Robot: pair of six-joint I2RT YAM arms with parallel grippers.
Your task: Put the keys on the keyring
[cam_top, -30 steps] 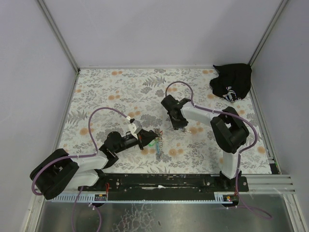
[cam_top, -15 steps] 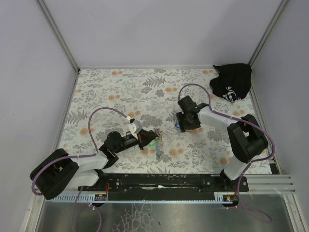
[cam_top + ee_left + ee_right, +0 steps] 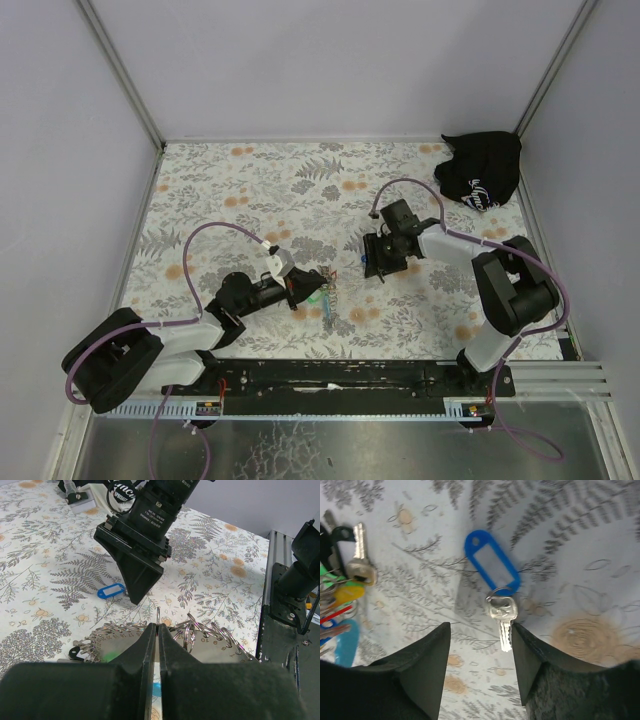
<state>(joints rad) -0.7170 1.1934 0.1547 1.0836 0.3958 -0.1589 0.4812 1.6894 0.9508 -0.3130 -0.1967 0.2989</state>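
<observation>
Right end effector, tipped downward, gapes over the blue-tagged key; left end effector closed.

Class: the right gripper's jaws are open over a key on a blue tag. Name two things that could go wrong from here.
1. The silver key lies flat on the table, off-centre under the open right gripper. Closing could skid over it or catch only the blue tag.
2. The left gripper pinches just a thin wire of the keyring; a tug while threading might pull it free.
</observation>
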